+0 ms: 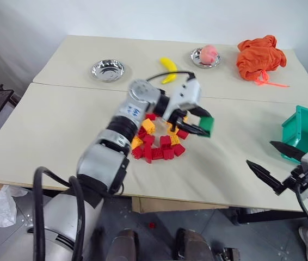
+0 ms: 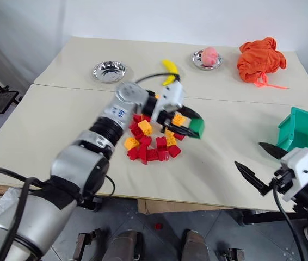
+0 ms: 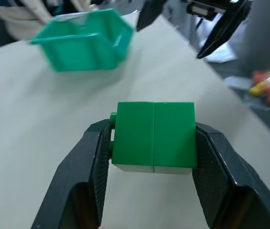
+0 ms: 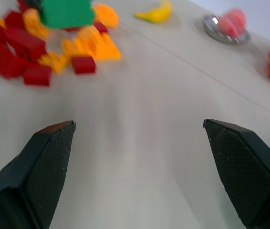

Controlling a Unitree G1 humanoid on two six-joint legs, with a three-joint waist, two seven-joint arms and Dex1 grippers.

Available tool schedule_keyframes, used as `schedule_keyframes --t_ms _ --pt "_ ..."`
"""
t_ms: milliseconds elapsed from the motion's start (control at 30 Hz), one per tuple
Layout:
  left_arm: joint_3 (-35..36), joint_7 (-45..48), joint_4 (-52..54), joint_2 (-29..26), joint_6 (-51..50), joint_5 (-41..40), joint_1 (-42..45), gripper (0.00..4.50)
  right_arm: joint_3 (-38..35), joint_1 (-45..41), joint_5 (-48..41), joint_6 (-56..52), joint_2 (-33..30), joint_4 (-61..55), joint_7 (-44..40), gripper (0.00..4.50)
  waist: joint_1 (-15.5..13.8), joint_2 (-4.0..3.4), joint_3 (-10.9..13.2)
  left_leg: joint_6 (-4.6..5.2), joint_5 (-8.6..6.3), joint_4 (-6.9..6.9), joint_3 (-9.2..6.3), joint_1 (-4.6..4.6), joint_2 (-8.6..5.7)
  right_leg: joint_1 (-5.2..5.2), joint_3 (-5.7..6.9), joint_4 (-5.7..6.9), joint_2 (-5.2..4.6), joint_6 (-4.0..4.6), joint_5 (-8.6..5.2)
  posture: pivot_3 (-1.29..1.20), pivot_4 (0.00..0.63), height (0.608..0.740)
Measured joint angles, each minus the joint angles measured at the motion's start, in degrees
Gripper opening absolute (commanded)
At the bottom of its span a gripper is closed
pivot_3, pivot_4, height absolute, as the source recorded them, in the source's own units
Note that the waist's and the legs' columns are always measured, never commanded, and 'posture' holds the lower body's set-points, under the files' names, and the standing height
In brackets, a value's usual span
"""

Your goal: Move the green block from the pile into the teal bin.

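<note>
My left pincer (image 1: 202, 124) is clamped on the green block (image 1: 207, 126) — one finger on each side face, studs facing sideways, seen clearly in the left wrist view. The block is lifted off the desk (image 1: 61, 125), just right of the pile (image 1: 159, 141) of red and orange bricks. The bin (image 1: 306, 130) lies well off to my right, at the desk's right edge, with bare desk between. So the coming move is a carry rightward across that gap; the left arm is already reaching across my middle. My right pincer (image 1: 276, 163) hangs with fingers wide apart, holding nothing, just beside the bin — far nearer to it than the left. A handover looks possible, I judge, though I can't tell if that's the plan.

Containers: the bin looks empty from the left wrist view (image 3: 85, 40), though its floor is partly hidden. One steel bowl (image 1: 108, 69) at the back left is empty; the other bowl (image 1: 205, 57) holds a pink peach-like fruit (image 1: 209, 53). A banana (image 1: 168, 69) lies between them, and orange cloth (image 1: 260, 57) at the back right.
</note>
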State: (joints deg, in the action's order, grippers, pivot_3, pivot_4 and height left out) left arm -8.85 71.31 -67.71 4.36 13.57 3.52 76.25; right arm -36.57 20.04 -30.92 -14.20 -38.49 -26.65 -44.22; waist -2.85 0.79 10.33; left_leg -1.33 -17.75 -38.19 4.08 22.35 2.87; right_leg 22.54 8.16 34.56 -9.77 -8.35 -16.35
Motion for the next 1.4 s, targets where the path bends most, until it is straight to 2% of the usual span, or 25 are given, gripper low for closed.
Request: schedule_keyframes --t_ms 67,167,267,400,500,700,767,900,1000,1133,1400 --pt "-2.53 -4.84 -1.32 3.39 -0.39 2.00 -2.13 2.77 -0.44 1.35 0.00 0.07 1.16 -1.56 1.07 4.50 0.29 0.03 0.02 0.01 -0.01 0.00 0.03 0.00 0.00 0.05 -0.05 0.00 0.00 0.00 0.00 0.00 0.150 0.740" --pt "-2.92 -11.43 -2.68 3.49 -0.33 3.58 -2.22 3.62 -0.87 4.13 0.03 0.15 3.40 -4.16 2.47 4.50 0.97 -0.06 -0.03 0.01 0.00 0.07 0.08 -0.07 0.01 0.12 -0.16 0.12 0.00 0.02 -0.01 0.00 0.150 0.740" --pt "-1.50 -14.28 -2.76 3.70 1.33 2.79 -2.31 4.48 -0.49 6.35 0.48 0.25 6.15 -6.11 4.07 4.50 1.16 -0.08 -0.04 0.03 -0.02 0.03 0.12 -0.04 0.00 0.12 -0.24 0.07 0.00 0.01 0.00 0.00 0.150 0.740" --pt "1.13 -12.08 -1.99 3.47 5.09 -0.08 -2.43 4.48 0.29 6.22 2.13 0.59 6.58 -6.22 5.20 4.50 1.27 -0.11 -0.06 0.05 -0.02 0.02 0.15 -0.06 0.00 0.12 -0.27 0.08 0.00 0.01 0.00 0.00 0.150 0.740" --pt "3.87 -7.64 0.34 0.55 5.38 -3.44 -4.43 4.48 1.88 3.51 2.99 -0.05 5.77 -6.22 6.12 4.50 1.67 -0.16 -0.09 0.05 -0.02 0.05 0.21 -0.15 0.00 0.13 -0.35 0.12 0.01 0.01 0.00 0.00 0.150 0.740" --pt "9.29 0.86 7.57 -11.61 5.37 -9.78 -11.70 4.48 7.60 -1.88 0.29 -7.07 3.37 -6.31 6.52 4.50 2.16 -0.22 -0.11 0.05 -0.03 -0.03 0.26 -0.17 0.01 0.18 -0.49 0.30 0.01 0.02 0.00 0.00 0.150 0.740" --pt "10.54 5.34 13.10 -16.93 5.24 -12.38 -16.50 4.48 11.94 -7.75 0.90 -8.76 0.58 -4.63 6.09 4.50 2.39 -0.21 -0.11 0.06 -0.04 -0.07 0.27 -0.18 0.01 0.17 -0.51 0.30 0.01 0.01 0.00 0.00 0.150 0.740" --pt "13.03 7.62 23.69 -27.43 0.72 -15.61 -26.98 4.48 19.02 -22.41 4.77 -11.50 -2.33 5.61 6.49 4.50 3.02 -0.21 -0.11 0.05 -0.03 -0.07 0.27 -0.20 0.03 0.20 -0.54 0.41 0.01 0.02 0.00 0.00 0.150 0.740" --pt "14.31 6.76 34.22 -31.95 -4.99 -17.88 -34.22 4.48 24.74 -31.87 7.80 -12.12 -2.36 13.19 6.11 4.50 2.80 -0.21 -0.10 0.05 -0.03 -0.12 0.26 -0.14 0.02 0.21 -0.55 0.41 0.01 0.01 0.01 0.00 0.150 0.740" --pt "14.72 4.50 45.27 -34.93 -11.70 -20.12 -40.95 4.48 30.10 -38.45 10.30 -10.71 -2.46 21.15 2.22 4.50 1.66 -0.21 -0.10 0.06 -0.07 -0.20 0.24 -0.08 0.01 0.19 -0.55 0.39 0.01 -0.01 0.02 0.00 0.150 0.740" --pt "15.10 1.39 56.68 -38.22 -17.91 -22.48 -51.11 4.48 38.76 -54.62 19.54 -0.66 -3.46 44.64 -6.52 4.50 2.84 -0.22 -0.09 0.05 -0.08 -0.21 0.30 -0.12 0.04 0.20 -0.57 0.43 0.01 -0.01 0.02 0.00 0.150 0.740"
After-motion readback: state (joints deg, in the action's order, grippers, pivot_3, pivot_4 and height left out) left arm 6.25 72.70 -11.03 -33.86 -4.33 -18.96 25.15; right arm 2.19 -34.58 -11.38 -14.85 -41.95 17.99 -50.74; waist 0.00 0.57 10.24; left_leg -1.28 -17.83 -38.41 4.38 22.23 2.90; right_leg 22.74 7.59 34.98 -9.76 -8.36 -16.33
